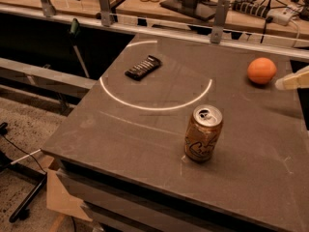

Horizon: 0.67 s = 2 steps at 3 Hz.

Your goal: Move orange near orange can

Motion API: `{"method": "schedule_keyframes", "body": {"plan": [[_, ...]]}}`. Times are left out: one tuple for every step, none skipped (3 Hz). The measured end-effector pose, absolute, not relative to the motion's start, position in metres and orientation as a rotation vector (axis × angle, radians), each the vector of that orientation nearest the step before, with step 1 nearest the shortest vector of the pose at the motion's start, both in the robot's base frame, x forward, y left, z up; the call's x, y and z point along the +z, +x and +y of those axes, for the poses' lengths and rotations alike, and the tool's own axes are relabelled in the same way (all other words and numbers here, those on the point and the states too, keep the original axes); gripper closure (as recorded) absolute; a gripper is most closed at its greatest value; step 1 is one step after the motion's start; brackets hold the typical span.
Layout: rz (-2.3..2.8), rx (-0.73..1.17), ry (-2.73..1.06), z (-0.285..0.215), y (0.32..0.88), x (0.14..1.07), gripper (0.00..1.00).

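The orange (pixel 261 70), a round smooth fruit, sits on the dark table (pixel 145 129) at the far right. The orange can (pixel 203 133), orange-tan with a silver top and dark curly lettering, stands upright near the table's front middle. My gripper (pixel 292 81) enters from the right edge as a pale fingertip, just right of the orange and slightly nearer the front, not touching it. Only this tip shows; the rest of the gripper is out of view.
A flat black snack bar (pixel 143 67) lies at the back left, inside a white circle line (pixel 154 106) drawn on the table. A rail with metal posts (pixel 218 14) runs behind the table. A bench with cables and bottles stands beyond. The floor drops off left.
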<state>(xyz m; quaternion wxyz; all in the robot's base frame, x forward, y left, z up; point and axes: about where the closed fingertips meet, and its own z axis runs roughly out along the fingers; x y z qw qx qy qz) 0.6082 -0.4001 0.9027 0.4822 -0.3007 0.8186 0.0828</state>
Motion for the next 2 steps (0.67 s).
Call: {"method": "schedule_keyframes", "body": {"plan": [[2.076,0.258,-0.71,-0.395,0.618,0.873,0.0],[2.105,0.293,-0.731,-0.386,0.627,0.858,0.0]]}}
